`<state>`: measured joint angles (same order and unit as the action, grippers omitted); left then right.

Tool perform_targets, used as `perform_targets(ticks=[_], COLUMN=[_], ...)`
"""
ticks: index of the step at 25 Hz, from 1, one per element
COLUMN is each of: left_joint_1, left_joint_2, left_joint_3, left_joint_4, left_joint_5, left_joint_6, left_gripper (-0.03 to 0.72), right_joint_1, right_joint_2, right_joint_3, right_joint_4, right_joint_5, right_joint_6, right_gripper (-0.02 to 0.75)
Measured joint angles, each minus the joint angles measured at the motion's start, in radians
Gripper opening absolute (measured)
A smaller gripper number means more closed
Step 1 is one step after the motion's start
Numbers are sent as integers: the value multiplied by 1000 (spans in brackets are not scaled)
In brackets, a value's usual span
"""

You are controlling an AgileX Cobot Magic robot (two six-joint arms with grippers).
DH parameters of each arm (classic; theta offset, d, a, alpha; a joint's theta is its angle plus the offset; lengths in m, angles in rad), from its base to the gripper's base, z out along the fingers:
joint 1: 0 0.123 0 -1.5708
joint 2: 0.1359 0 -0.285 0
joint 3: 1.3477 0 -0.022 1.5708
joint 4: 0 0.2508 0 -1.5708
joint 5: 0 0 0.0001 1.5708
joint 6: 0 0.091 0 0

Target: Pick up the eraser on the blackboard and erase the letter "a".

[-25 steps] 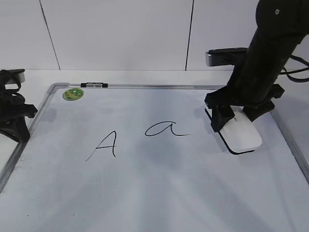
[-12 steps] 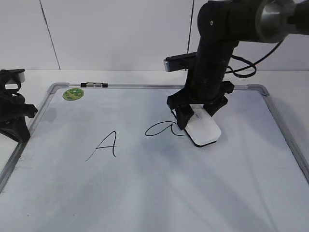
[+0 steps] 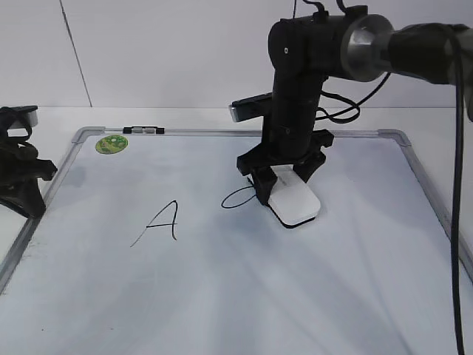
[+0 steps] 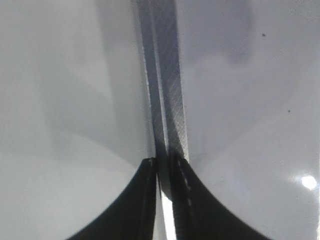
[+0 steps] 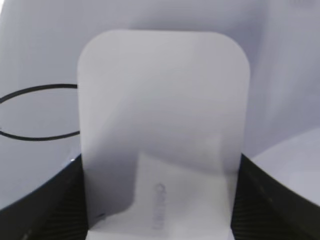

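Note:
My right gripper [image 3: 279, 181] is shut on the white eraser [image 3: 293, 201] and presses it flat on the blackboard [image 3: 244, 288]. The eraser covers the right half of the letter "a" [image 3: 238, 197]; only the left part of its oval loop shows. In the right wrist view the eraser [image 5: 162, 125] fills the middle between my jaws [image 5: 159, 200], with the loop of the "a" [image 5: 35, 112] at its left edge. My left gripper [image 3: 18, 174] rests shut at the board's left edge; in the left wrist view its fingertips [image 4: 165, 167] meet over the grey frame [image 4: 165, 85].
A capital "A" [image 3: 161, 220] is written left of the eraser. A round green sticker [image 3: 111, 143] and a small black-and-silver clip [image 3: 144, 130] sit at the board's top left. The right arm's cable [image 3: 462, 148] hangs down the right side.
My right gripper has slid the eraser leftward across the board, from the right side onto the "a". The tail and right half of the letter are now gone or covered. The left arm is still.

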<state>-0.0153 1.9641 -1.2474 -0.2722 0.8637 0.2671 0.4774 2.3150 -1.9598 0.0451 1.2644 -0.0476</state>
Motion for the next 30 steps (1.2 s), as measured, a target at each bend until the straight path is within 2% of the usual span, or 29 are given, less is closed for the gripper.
perform_targets(ticks=[3,11,15,20,26,30], left_joint_1=[0,0,0,0,0,0], left_joint_2=[0,0,0,0,0,0], left_joint_3=[0,0,0,0,0,0], left_joint_4=[2,2,2,0,-2,-2], left_joint_5=[0,0,0,0,0,0], left_joint_6=[0,0,0,0,0,0], left_gripper=[64,64,64,65,66,67], right_joint_1=[29,183,194,156,-4,-48], right_joint_2=[1,5,6,6,6,6], right_joint_3=[-3,-4,-6,-6,-6,-8], right_joint_4=[-15,0,-11,-26,-45,-45], right_joint_5=[-4,-33,-35,-37,-42,-44], right_joint_6=[-7,-18,-16,29,41,48], right_gripper=[572,571,571,571,571,571])
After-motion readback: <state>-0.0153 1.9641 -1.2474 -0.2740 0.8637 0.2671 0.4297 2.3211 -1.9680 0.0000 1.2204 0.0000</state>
